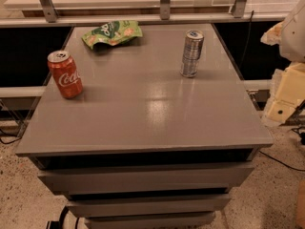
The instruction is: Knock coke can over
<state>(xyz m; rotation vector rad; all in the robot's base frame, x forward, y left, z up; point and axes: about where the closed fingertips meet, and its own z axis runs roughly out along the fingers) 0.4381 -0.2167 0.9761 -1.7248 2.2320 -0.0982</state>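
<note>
Camera view: coke can (64, 74) is standing upright near the left edge of the grey drawer cabinet (143, 113) top, well apart from the slim silver can (191, 54) and green snack bag (112, 32). gripper (285, 97) is hanging off the cabinet at the view's right edge; spread or closed, can't tell. Can is looking light, stiff, slick: I'm expecting a push high on its side to tip it.

The gripper (285, 99) hangs at the right edge. Left of it stands a grey cabinet (143, 118), whose glossy top catches overhead light, with stacked drawers (143, 178) lower down. Below the claw lies a speckled floor (19, 197). Farther left and above it, a metal rail (143, 19) crosses.
</note>
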